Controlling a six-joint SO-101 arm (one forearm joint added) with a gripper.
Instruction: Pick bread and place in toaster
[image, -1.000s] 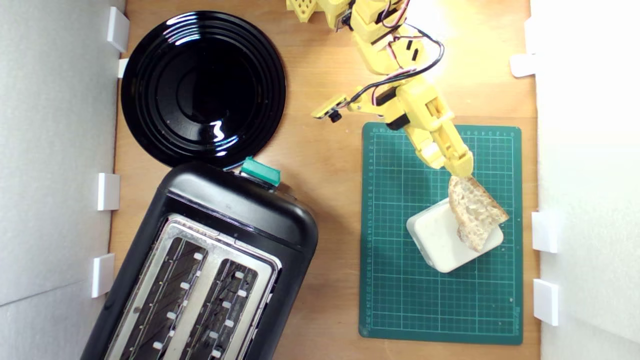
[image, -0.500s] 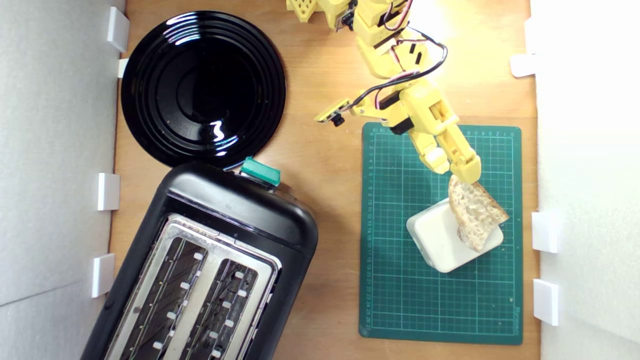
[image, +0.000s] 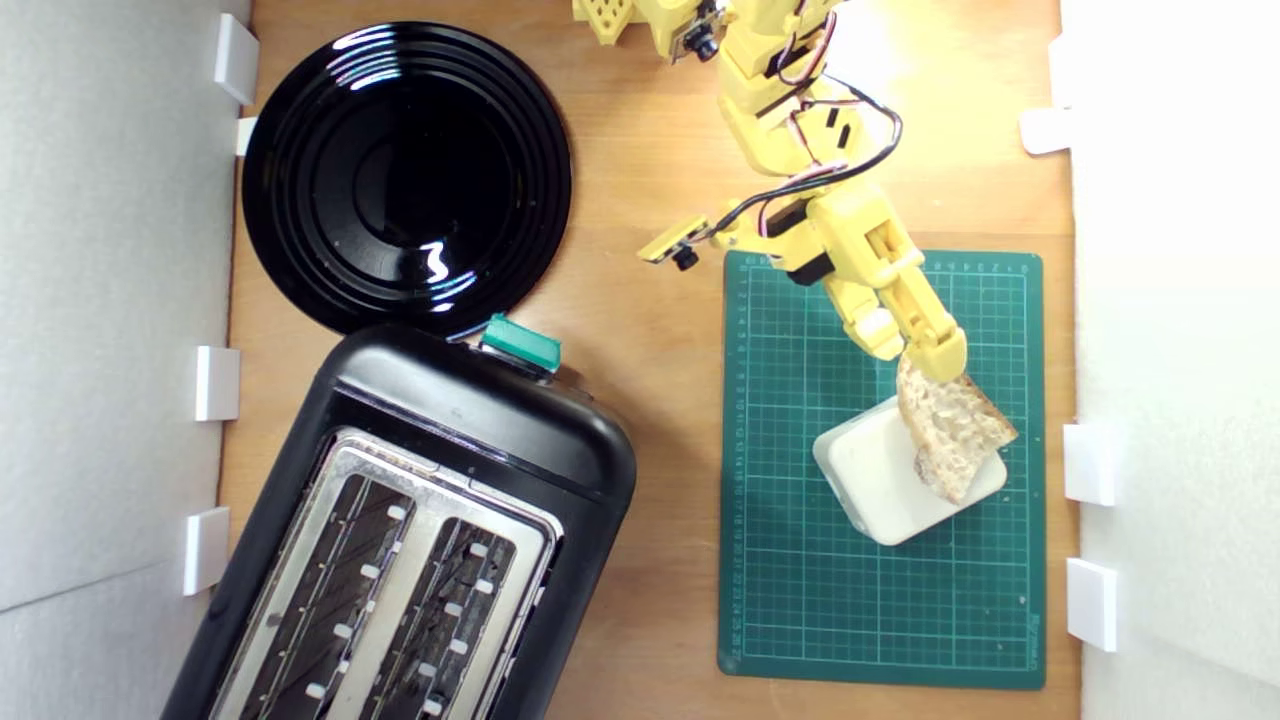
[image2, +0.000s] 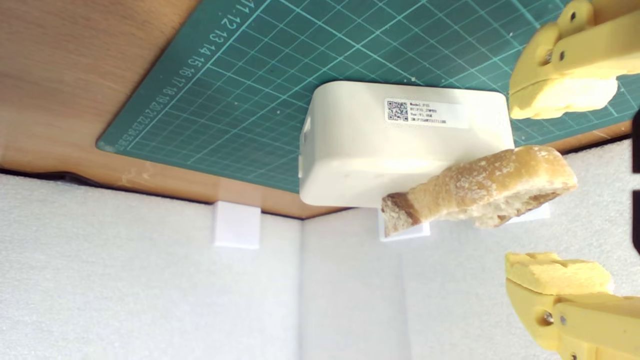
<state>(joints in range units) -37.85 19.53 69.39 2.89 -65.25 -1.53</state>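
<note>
1. The yellow end effector (image2: 560, 187) is spread wide, with one finger (image2: 562, 97) on each side of the bread's end, not pinching.
2. The bread (image: 950, 430) leans on a cream-white block (image: 880, 480) on the green cutting mat (image: 800, 560).
3. The black toaster (image: 420, 540) sits on the bench (image: 650, 400) at 8 o'clock from the bread, well apart.

yellow arm (image: 790, 130): reaches in from the exterior view's top edge, angled down-right. gripper (image2: 560, 187): jaws apart, nothing clamped.
</note>
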